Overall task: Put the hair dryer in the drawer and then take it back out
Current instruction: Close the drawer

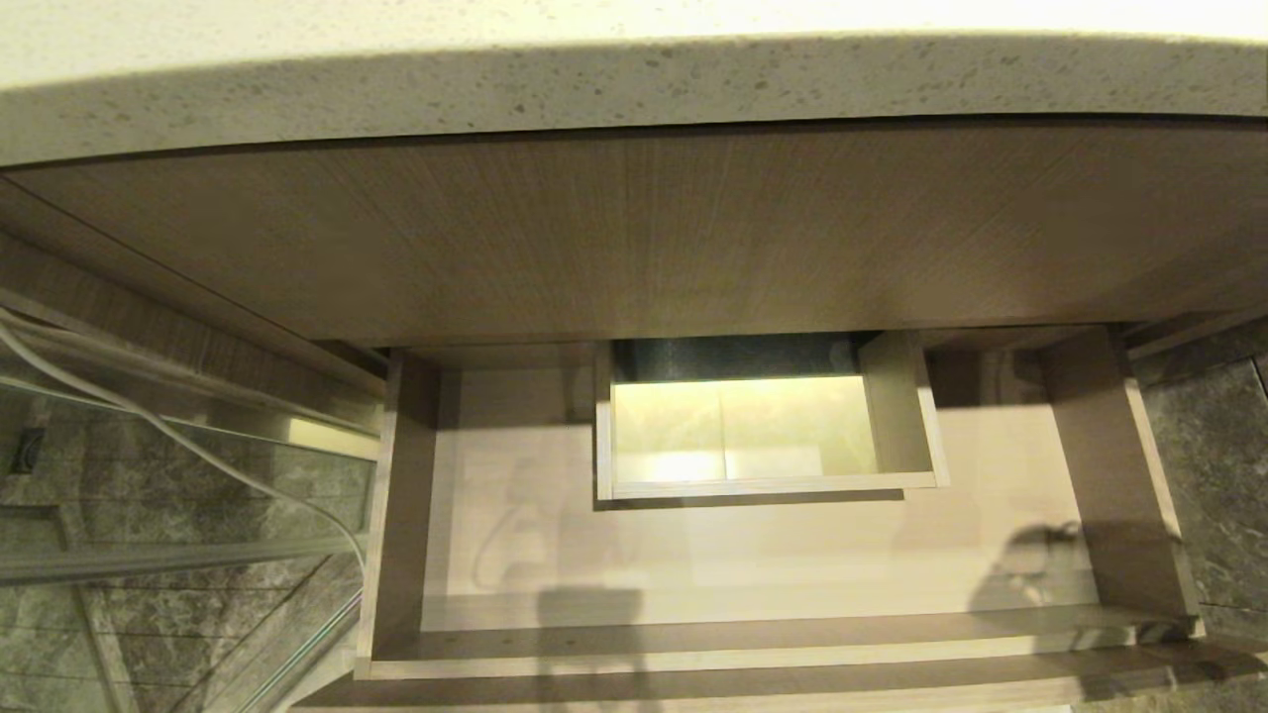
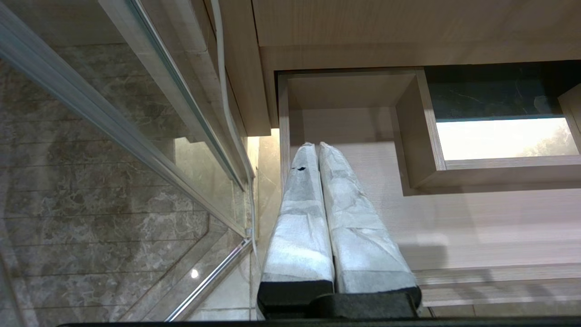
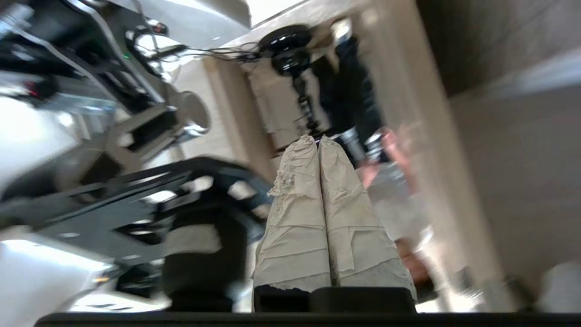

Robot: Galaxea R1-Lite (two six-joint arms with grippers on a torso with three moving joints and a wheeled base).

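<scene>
- The speckled pale bench runs across the far side of the head view, its thick edge overhanging everything below.
- Under it hangs a tall wood-grain panel, wide and plain, in shadow.
- The drawer stands pulled out beneath that panel. Its pale floor is bare in the head view, crossed only by shadows, and its narrow front rail lies nearest the robot.
- At the drawer's mid-back sits a rectangular boxed cutout with light wood walls; a bright surface shows through it, with a dark gap behind.
- A glass partition with a metal frame stands to the left of the drawer, grey marble tile showing behind it.
- A white cord trails down across that glass on the left, curving toward the drawer's left wall. What it runs to is out of view.
- The hair dryer does not show in any of the 3 views, so its place cannot be told.
- The left pincer hovers over the left part of the drawer, its 2 white-wrapped fingers pressed together, clenched on nothing.
- The right pincer is likewise clenched and empty, its 2 wrapped fingers touching. It points at blurred dark equipment, away from the drawer's floor.
</scene>
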